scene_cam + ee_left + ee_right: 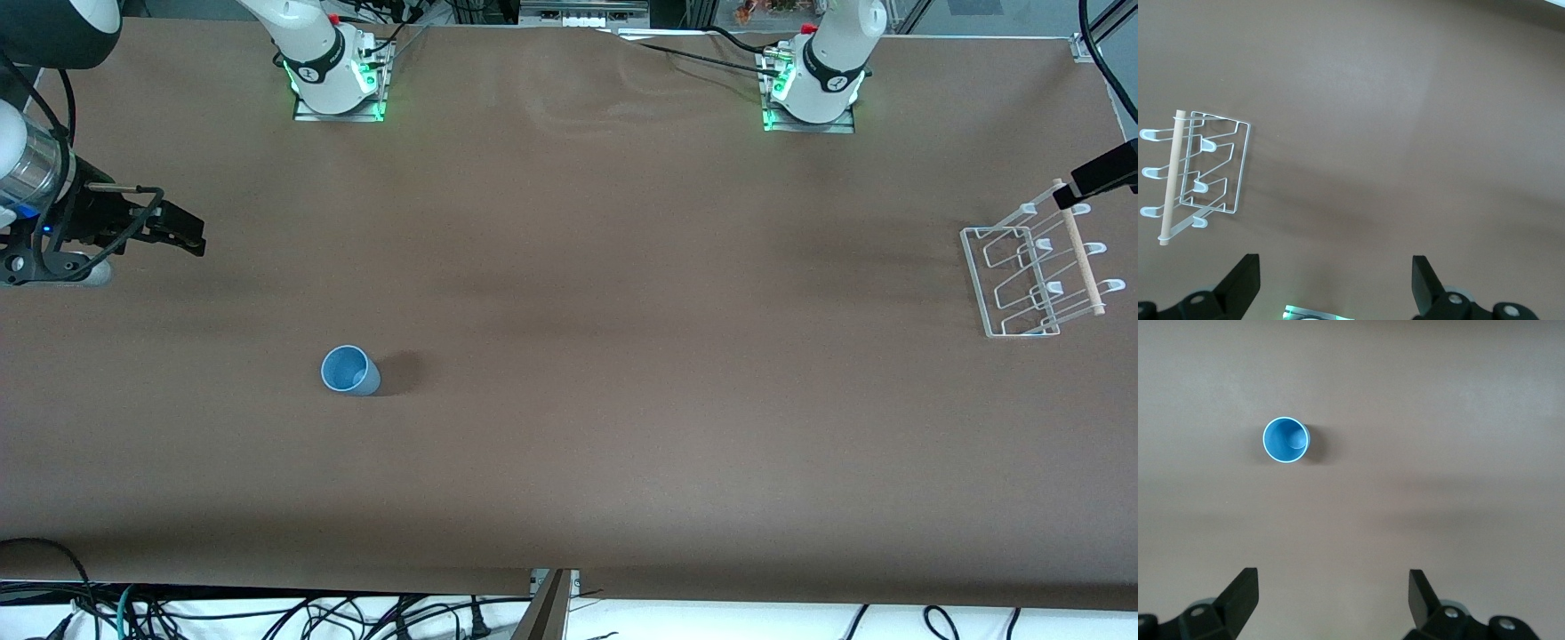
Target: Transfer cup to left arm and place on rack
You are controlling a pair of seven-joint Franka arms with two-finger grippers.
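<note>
Front view: one table (569, 293) under a plain brown cover, creased near the two arm bases at its 12 o'clock edge; loose black cables along the 6 o'clock margin, frames and clutter past the top edge. One cup (349, 370), light blue, upright with mouth up, alone on bare cover toward the right arm's end, at about 8 o'clock from table centre and nearer the camera than both bases. One rack (1036, 271), white wire with white-tipped pegs and one wooden rod across the top, at the left arm's end, about 3 o'clock from centre, well apart from the cup. Right claw (182, 233) held over the table edge at 9 o'clock, holding nothing. Left claw (1102, 178) barely in frame, just above the rack's 12 o'clock corner.

Left wrist view: one rack (1211, 167) on brown cover, six pegs countable in two rows of three. Left claw (1335, 280) spread wide, two dark fingers (1241, 283) well apart, nothing between.

Right wrist view: one cup (1285, 440) seen from above, empty, on bare cover. Right claw (1331, 597) spread wide, empty, clear of the cup.
</note>
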